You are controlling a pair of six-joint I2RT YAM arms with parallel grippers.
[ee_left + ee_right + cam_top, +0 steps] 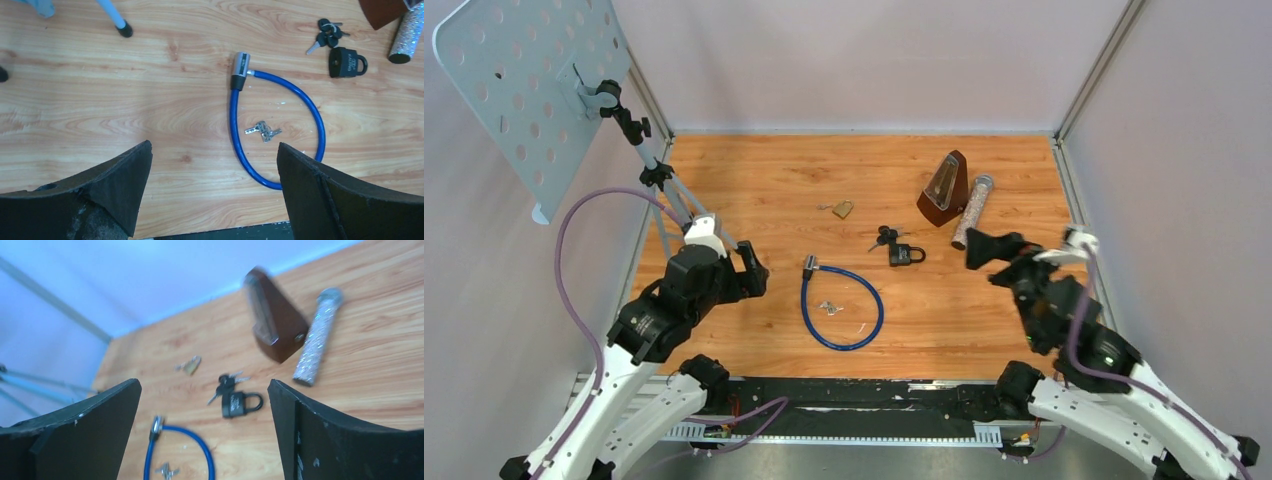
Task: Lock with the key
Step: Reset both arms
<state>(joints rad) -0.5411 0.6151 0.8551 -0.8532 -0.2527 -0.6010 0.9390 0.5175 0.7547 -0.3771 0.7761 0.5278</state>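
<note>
**A:** How much open room is there around the locks?

**B:** Plenty. The wood-grain tabletop [754, 180] is boxed in by pale walls at the back and both sides. The blue cable lock [233, 125] lies near the middle toward the front edge, well apart from every wall and between the two arms.

**A:** And the key?

**B:** A small bunch of silver keys [263, 131] lies flat inside the cable's loop, touching nothing. Both cable ends meet at a metal-and-black cylinder head [240, 70].

**A:** Anything crowding it?

**B:** Just behind it is a black padlock [345, 62] lying flat, with black-headed keys [327, 32] beside its body. Further back sits a small brass padlock [843, 209]. At the back right a brown pyramid-shaped metronome [943, 188] stands beside a glittery tube [972, 210] lying on its side.

**A:** The left edge?

**B:** A tripod stand [674, 200] holds a perforated pale plate [524, 90] up over that corner.

**A:** The claws?

**B:** The left gripper [212, 160] hangs above the cable's near left, its dark, rough pads spread wide and pinching nothing. The right gripper [205, 390] is likewise spread wide and empty, raised at the right side and facing the padlocks.
</note>
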